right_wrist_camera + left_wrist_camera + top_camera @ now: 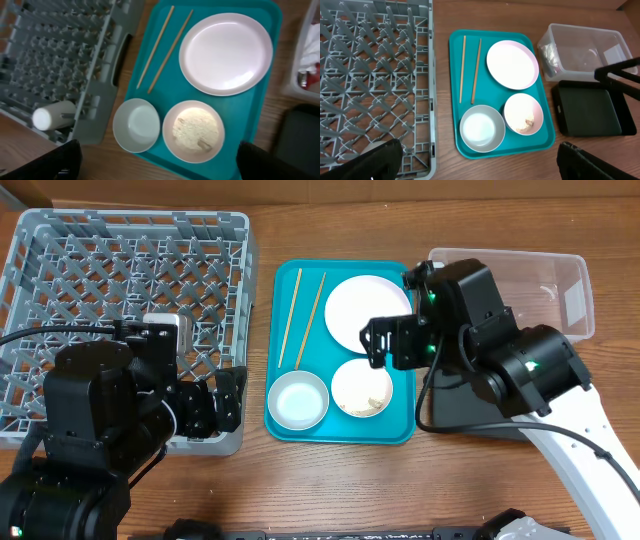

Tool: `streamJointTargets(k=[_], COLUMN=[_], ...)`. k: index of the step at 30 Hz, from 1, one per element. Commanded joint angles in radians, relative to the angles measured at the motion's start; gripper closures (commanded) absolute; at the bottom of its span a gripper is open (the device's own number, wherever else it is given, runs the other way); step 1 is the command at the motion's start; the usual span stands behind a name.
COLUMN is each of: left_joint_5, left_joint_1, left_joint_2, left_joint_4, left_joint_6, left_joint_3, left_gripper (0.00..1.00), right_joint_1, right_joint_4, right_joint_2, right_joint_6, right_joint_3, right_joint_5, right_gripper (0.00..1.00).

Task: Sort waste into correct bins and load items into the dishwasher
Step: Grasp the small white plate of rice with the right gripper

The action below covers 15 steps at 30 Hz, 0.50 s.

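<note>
The large white plate point(367, 313) point(512, 64) point(226, 53), the saucer point(362, 387) point(522, 114) point(193, 131) holding rice and tan scraps, and the empty bowl point(298, 401) point(481, 128) point(136, 125) lie on the teal tray point(345, 430). The grey dish rack point(60, 280) point(370, 75) stands at the left. The clear tub point(560, 275) point(585, 45) stands at the right, with a red-and-white wrapper point(310, 60) inside. The black tray point(590, 107) lies in front of it. My right gripper point(395, 340) point(157, 165) hangs open and empty over the saucer. My left gripper point(225, 400) point(480, 167) is open and empty by the rack's front right corner.
Two wooden chopsticks point(300, 315) point(470, 70) point(162, 50) lie on the teal tray's left side. A white cup point(165, 330) point(50, 116) lies in the rack near its front right. My right arm covers much of the black tray in the overhead view.
</note>
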Motion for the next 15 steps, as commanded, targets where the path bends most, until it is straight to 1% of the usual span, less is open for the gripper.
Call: streamJointTargets(k=[1,2,3,4,6,7,8,9,11,12,14,15], left_joint_5=[-0.007,-0.007,-0.007,-0.007,-0.007,-0.007,-0.007,-0.007,-0.007,-0.007,-0.007,-0.007], left_joint_1=[-0.001,-0.001,-0.001,-0.001,-0.001,-0.001,-0.001,-0.001,-0.001,-0.001,-0.001,-0.001], left_joint_2=[0.001,0.001,0.001,0.001,0.001,0.001,0.001,0.001,0.001,0.001,0.001,0.001], left_joint_4=[0.000,0.000,0.000,0.000,0.000,0.000,0.000,0.000,0.000,0.000,0.000,0.000], left_joint_6=[0.019,0.019,0.019,0.019,0.019,0.019,0.019,0.019,0.019,0.019,0.019,0.019], left_joint_3=[0.006,0.006,0.006,0.006,0.006,0.006,0.006,0.006,0.006,0.006,0.006,0.006], left_gripper=[0.00,0.00,0.00,0.00,0.00,0.00,0.00,0.00,0.00,0.00,0.00,0.00], right_joint_1=[0.011,0.019,0.029,0.040,0.067,0.083,0.096,0.108,0.127,0.134,0.145,0.148], right_joint_4=[0.031,0.033,0.034,0.034,0.035,0.040,0.043,0.052,0.076,0.089,0.098,0.093], right_joint_2=[0.027,0.043,0.063,0.086,0.145,0.184,0.217,0.252,0.315,0.346,0.403,0.431], right_joint_6=[0.056,0.063,0.082,0.107,0.152,0.163,0.170,0.177,0.185,0.191,0.249,0.292], right_joint_3=[-0.005,-0.011,-0.019,-0.027,-0.035,-0.039,-0.039,-0.039,-0.039,-0.039,-0.039,-0.039], right_joint_5=[-0.085,-0.085,-0.078,-0.072,-0.066,-0.067,-0.066,-0.066,-0.061,-0.054,-0.013,0.012], right_gripper=[0.05,0.16,0.20,0.28,0.46,0.57,0.64,0.68,0.82,0.84,0.84,0.81])
